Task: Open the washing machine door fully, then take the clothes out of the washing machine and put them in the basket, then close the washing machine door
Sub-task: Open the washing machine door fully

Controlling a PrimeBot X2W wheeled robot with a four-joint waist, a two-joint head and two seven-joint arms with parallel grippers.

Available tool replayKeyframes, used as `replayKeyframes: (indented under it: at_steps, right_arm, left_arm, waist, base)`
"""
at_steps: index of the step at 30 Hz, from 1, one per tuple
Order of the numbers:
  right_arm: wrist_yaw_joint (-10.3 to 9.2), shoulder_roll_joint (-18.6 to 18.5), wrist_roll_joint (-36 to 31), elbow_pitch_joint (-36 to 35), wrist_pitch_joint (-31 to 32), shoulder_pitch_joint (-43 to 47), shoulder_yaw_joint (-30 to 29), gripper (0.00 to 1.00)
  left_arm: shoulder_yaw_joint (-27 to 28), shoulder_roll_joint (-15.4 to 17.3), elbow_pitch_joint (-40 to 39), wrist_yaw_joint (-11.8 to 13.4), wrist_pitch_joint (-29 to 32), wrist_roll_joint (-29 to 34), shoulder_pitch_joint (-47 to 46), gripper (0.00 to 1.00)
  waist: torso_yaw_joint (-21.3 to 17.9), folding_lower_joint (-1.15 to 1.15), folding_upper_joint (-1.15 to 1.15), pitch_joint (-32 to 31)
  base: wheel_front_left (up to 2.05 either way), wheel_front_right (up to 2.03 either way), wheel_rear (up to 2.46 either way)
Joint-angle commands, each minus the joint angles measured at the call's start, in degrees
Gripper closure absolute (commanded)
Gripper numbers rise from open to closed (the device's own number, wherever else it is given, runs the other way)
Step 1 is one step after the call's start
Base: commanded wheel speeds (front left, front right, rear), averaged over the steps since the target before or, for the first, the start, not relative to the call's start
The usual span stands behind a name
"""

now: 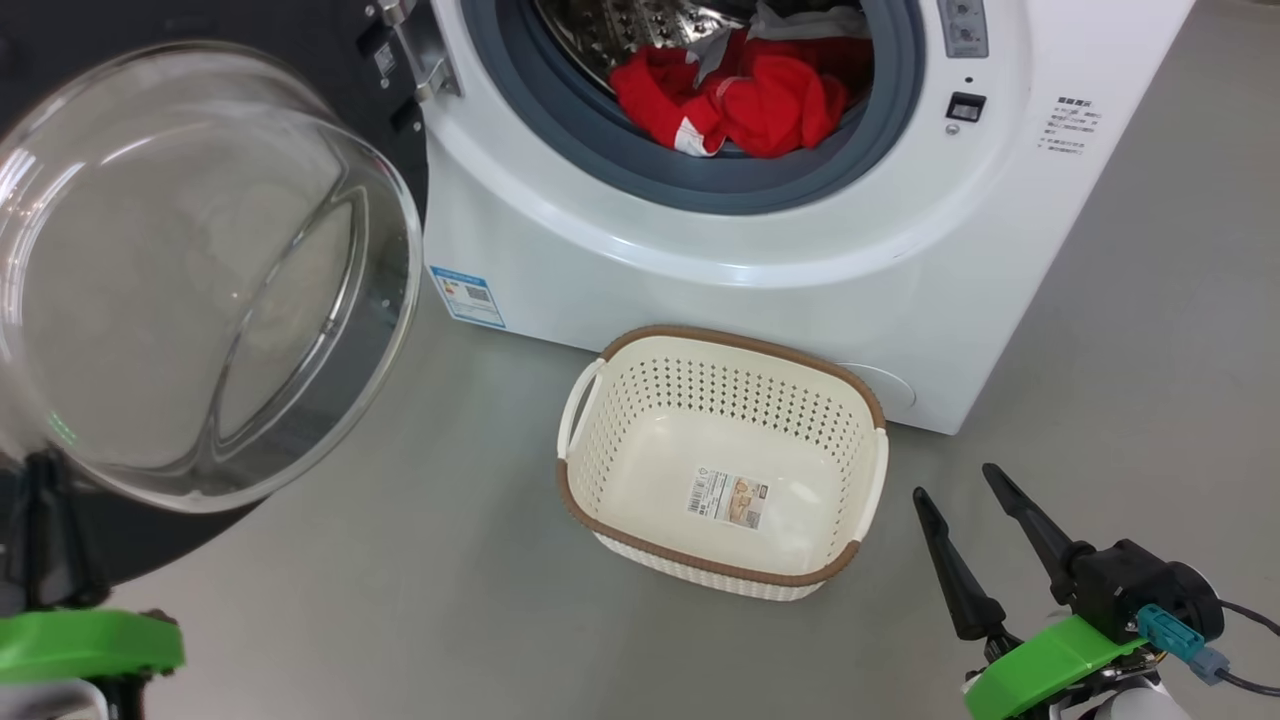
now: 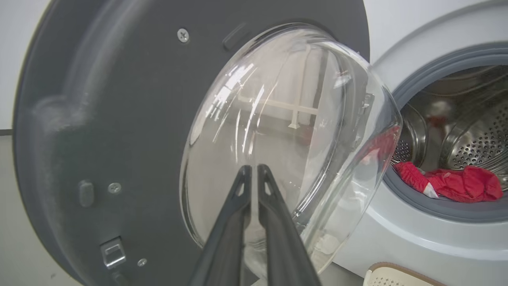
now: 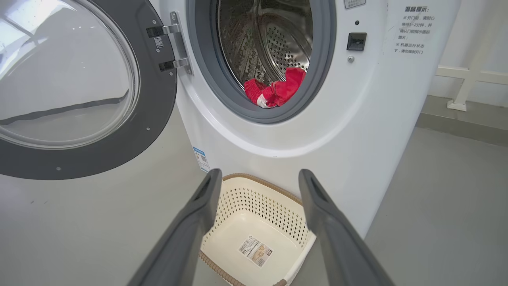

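The washing machine door (image 1: 200, 270) stands swung open to the left, its clear glass bowl bulging toward me. My left gripper (image 2: 251, 169) points at the lower part of that bowl, fingers shut to a thin slit with nothing between them. Red clothes (image 1: 770, 100) with white trim lie at the drum's front lip inside the washing machine (image 1: 750, 290). The cream basket (image 1: 740, 345) sits empty on the floor before the machine. My right gripper (image 1: 953, 480) hovers open to the basket's right, apart from it. In the right wrist view the right gripper (image 3: 260, 174) frames the basket (image 3: 254, 202), with the clothes (image 3: 278, 89) above.
Grey floor (image 1: 400, 600) runs between the door and the basket. The door (image 3: 154, 99) hangs on hinges at the machine's left. A white railing (image 3: 468, 79) and a raised step stand right of the machine. A blue label (image 1: 467, 295) is stuck low on the machine's front.
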Motion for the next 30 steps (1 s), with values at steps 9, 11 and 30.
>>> replayKeyframes:
  at_steps: [9,11,30]
  right_arm:
    - [0.35,0.57,-0.54,-2.16,-0.52,-0.71,-0.63,0.0]
    - [0.35,0.77,-0.57,-2.28,-0.52,-0.76,-1.05,0.0]
    - [0.35,2.2,-1.0,-4.32,-0.52,1.16,-5.99,0.0]
  left_arm:
    - [-3.57,0.03,-7.59,-0.31,-0.28,-1.24,4.92,0.0]
    - [-5.23,-0.13,-8.37,-0.31,-0.28,-1.79,5.67,0.0]
    - [-16.74,1.83,-12.76,-0.32,-0.28,-4.29,8.11,0.0]
  waist:
    - [-4.51,0.0,0.0,0.1]
    - [-5.89,0.0,0.0,0.2]
    - [-16.2,0.0,0.0,1.07]
  base:
    - [0.0,0.0,0.0]
    - [0.0,0.0,0.0]
    - [0.0,0.0,0.0]
